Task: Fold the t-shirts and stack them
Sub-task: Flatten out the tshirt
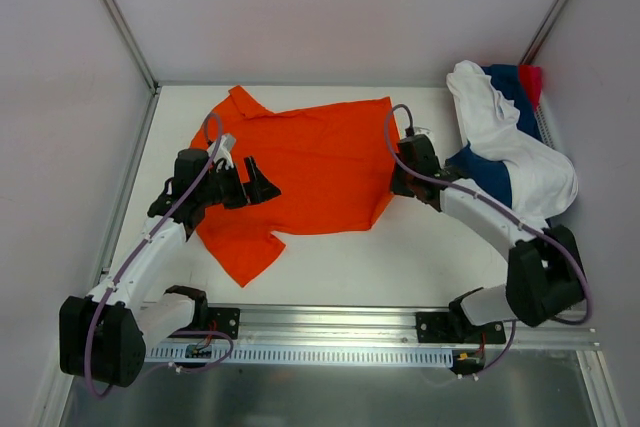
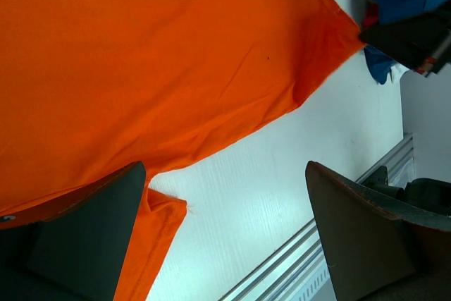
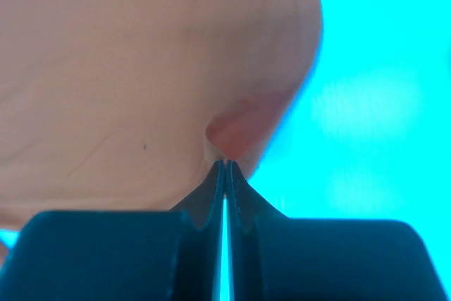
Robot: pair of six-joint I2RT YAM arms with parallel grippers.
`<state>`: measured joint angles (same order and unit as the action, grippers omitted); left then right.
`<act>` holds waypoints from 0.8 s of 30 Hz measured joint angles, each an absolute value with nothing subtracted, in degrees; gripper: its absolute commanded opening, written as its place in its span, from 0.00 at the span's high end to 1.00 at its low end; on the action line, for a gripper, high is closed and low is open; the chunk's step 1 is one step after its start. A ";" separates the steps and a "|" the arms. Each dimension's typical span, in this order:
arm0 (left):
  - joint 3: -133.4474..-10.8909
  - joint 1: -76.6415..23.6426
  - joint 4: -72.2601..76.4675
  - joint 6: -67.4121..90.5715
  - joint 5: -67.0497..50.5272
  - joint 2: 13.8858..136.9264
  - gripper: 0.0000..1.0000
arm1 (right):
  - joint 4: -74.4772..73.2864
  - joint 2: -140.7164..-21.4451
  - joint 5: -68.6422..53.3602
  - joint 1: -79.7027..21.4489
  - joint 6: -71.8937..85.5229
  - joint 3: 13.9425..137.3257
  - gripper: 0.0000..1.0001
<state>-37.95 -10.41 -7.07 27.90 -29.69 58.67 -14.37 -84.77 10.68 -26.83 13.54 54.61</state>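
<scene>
The orange t-shirt [image 1: 310, 172] lies spread flat on the white table, one sleeve pointing to the near left. My left gripper [image 1: 262, 185] hovers over its left part with jaws wide open and nothing between them; in the left wrist view the orange t-shirt [image 2: 141, 54] fills the upper left, and the left gripper [image 2: 225, 227] frames bare table. My right gripper [image 1: 400, 183] is at the shirt's right edge. In the right wrist view the right gripper [image 3: 227, 167] is shut, pinching a small pucker of the t-shirt [image 3: 141, 68], which looks pale in that tinted picture.
A heap of other t-shirts sits at the back right: a white one [image 1: 515, 152], a navy one [image 1: 488, 169] and a red-pink one [image 1: 531, 77]. Walls close the table in on three sides. A metal rail [image 1: 330, 322] runs along the near edge.
</scene>
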 measured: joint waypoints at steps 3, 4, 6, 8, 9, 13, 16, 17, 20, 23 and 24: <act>-37.93 -10.41 -6.98 27.90 -29.69 58.67 0.01 | -16.64 -76.75 12.08 -27.68 14.50 51.66 0.99; -37.93 -10.41 -6.92 27.90 -29.69 58.67 0.01 | -17.41 -74.70 12.51 -27.88 14.81 50.46 0.99; -37.93 -10.41 -6.68 27.90 -29.69 58.67 0.01 | -19.05 -71.64 13.13 -28.36 15.53 48.14 0.99; -37.93 -10.41 -6.61 27.90 -29.69 58.65 0.01 | -20.36 -69.76 13.69 -28.82 16.27 46.04 1.00; -37.93 -10.41 -6.61 27.90 -29.69 58.63 0.01 | -21.21 -69.06 14.00 -29.12 16.67 44.99 0.99; -37.65 -10.41 -6.55 27.90 -29.69 58.06 0.01 | -23.14 -66.50 15.97 -30.94 18.57 40.91 1.00; -37.52 -10.41 -6.57 27.90 -29.69 57.54 0.01 | -24.43 -65.60 17.63 -31.38 20.21 39.33 0.56; -37.50 -10.41 -6.55 27.90 -29.69 57.36 0.01 | -24.60 -65.52 18.17 -31.40 20.21 39.09 0.07; -37.34 -10.41 -6.48 27.90 -29.71 56.95 0.01 | -26.09 -65.39 20.16 -31.38 21.45 38.50 0.01; -37.08 -10.41 -6.42 27.90 -29.71 56.88 0.01 | -27.40 -64.42 22.06 -31.40 22.26 38.06 0.00; -36.95 -10.41 -6.46 27.90 -29.69 56.88 0.01 | -27.73 -63.77 22.50 -31.40 22.41 37.80 0.00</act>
